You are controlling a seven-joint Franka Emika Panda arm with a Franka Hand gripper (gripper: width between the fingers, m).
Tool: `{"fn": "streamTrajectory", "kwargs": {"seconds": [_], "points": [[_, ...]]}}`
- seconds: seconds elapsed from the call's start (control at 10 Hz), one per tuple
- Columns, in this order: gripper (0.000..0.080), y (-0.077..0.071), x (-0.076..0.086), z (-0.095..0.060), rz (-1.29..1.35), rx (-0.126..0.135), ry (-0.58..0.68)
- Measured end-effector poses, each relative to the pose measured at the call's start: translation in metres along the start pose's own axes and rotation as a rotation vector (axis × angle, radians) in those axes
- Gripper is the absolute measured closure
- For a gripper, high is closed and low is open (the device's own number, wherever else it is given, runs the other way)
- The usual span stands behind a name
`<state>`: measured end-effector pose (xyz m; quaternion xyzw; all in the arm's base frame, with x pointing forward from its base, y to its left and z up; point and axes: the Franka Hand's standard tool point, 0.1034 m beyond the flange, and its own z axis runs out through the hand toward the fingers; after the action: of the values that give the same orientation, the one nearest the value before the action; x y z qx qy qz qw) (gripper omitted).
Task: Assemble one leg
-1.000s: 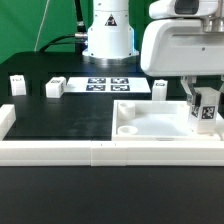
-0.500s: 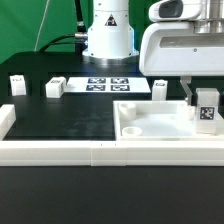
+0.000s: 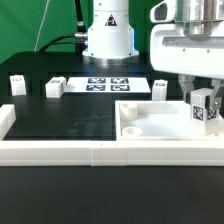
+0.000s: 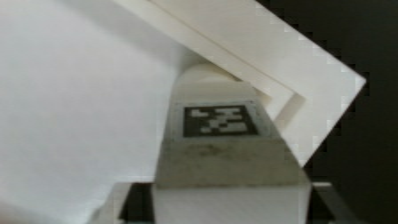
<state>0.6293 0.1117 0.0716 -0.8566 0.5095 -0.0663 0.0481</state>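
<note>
Hovering over the near right corner of the large white panel (image 3: 160, 122), as the exterior view shows it, the hand (image 3: 205, 108) is clamped on 1 leg (image 3: 206, 109), a small white block with a black-and-white tag on its face. The block sits upright between the 2 fingers, its lower end just at or touching the panel's raised edge; whether it actually rests there is hard to tell.

In the wrist view the leg (image 4: 221, 150) runs down the middle of the picture, tag facing the camera, with the dark fingers (image 4: 135, 201) pressing on its sides and the panel (image 4: 80, 95) white and broad beneath it. The panel's corner edge shows just beyond the leg's end.

On the black counter (image 3: 60, 115) stand 3 other legs: 1 at the exterior view's far left (image 3: 17, 84), 1 a little further right (image 3: 54, 87), and 1 near the panel's back edge (image 3: 159, 88). The marker board (image 3: 108, 84) lies flat between the second and third of these, in front of the robot's base (image 3: 107, 35). A low white rail (image 3: 60, 150) borders the counter at the front and left.
</note>
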Motion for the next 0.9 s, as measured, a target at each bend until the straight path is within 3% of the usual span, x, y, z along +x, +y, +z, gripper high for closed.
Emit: {"fn": "streamTrajectory", "kwargs": {"seconds": [0.6,0.8,0.9], "points": [[0.0508,0.0014,-0.0006,-0.0003,0.288,-0.010,-0.005],[0.0226,0.0011,-0.0015,-0.0002,0.234,-0.010,-0.006],[0.0226,-0.0003,-0.0043,-0.0008,0.201,-0.012,-0.008]]}}
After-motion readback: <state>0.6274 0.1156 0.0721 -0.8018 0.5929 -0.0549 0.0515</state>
